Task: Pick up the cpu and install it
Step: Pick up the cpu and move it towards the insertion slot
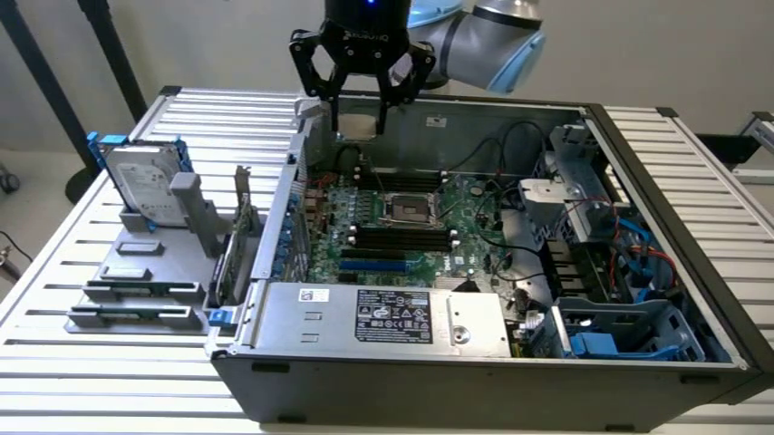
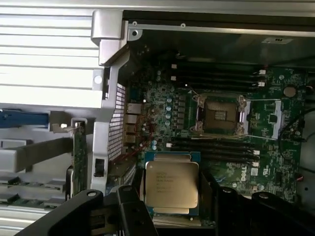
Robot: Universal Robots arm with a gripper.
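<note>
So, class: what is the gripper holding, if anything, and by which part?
The cpu, gripped at two opposite edges between the jaws of the gripper.

The gripper (image 1: 358, 122) is matt black, with small pale capitals lettered across its boxy body and a faint blue glow at its twelve o'clock edge, and it has two jointed fingers (image 1: 387, 104) built of flat, angular links. From the wrist camera those links (image 2: 83, 211) appear as thick black bars, each with a round pin head (image 2: 91, 194). At the gripper's two o'clock, the arm (image 1: 484, 36) has a rounded silver-grey joint with a pale blue cap.
</note>
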